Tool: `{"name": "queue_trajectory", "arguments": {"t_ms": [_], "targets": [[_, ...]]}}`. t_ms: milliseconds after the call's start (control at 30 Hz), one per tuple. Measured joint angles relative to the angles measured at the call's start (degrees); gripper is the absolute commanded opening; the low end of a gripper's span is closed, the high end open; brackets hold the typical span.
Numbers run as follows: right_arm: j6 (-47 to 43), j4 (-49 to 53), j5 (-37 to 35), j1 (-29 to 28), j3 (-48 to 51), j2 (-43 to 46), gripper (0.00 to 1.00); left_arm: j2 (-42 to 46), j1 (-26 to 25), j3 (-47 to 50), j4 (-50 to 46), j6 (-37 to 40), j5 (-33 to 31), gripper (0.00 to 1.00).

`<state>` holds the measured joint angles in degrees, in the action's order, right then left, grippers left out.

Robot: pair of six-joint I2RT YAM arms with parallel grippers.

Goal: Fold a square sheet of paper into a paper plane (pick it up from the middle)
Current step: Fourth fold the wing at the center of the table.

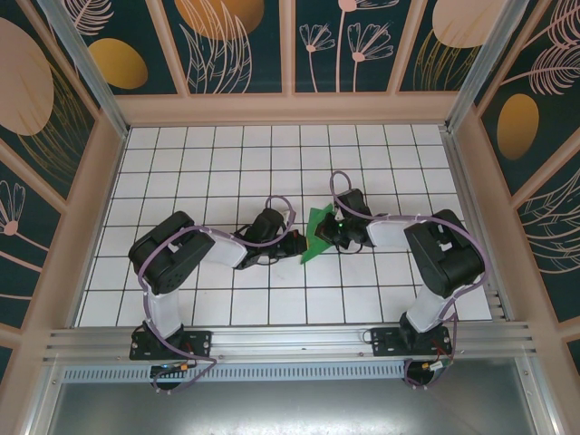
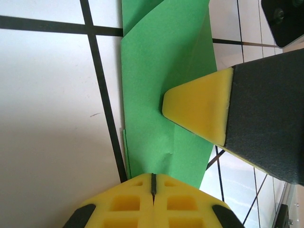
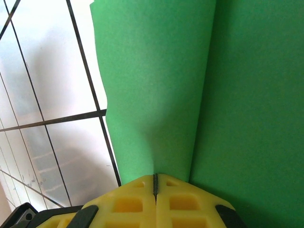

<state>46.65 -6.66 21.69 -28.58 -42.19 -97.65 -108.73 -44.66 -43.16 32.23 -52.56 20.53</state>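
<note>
Paper point(image 1: 316, 234), green and part-folded, lies mid-counter point(image 1: 227, 154), between your two arms. Left end effector point(image 2: 153, 183) is fully closed at its near edge; whether it pinches the sheet I can't tell. Right end effector point(image 3: 155, 183) is closed too, on the paper. I'd pin with one tip and slide the other flat along the crease. Left wrist view gives you the right tip bearing down on the flap; overhead gives the pointed outline.

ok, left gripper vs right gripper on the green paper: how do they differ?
Left gripper approaches the folded green paper from its left, right gripper from its right. Left gripper's tips sit at the paper's end; right gripper's tip lies well onto its middle. Both are shut, with yellow fingertips.
</note>
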Motion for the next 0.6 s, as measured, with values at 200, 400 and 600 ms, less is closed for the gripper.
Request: {"name": "queue_trajectory", "arguments": {"t_ms": [200,400,600], "targets": [[-0.2,0.0,-0.2,0.2,0.0,0.0,0.0,-0.2,0.0,-0.9,-1.4,0.8,0.0,0.0],[-3.5,1.0,0.7,1.6,-0.3,1.1,0.0,-0.4,0.0,-1.6,-2.3,1.5,0.0,0.0],[-8.8,2.7,2.1,2.1,-4.4,1.8,0.0,-0.5,0.0,-1.9,-2.8,1.5,0.1,0.0]]}}
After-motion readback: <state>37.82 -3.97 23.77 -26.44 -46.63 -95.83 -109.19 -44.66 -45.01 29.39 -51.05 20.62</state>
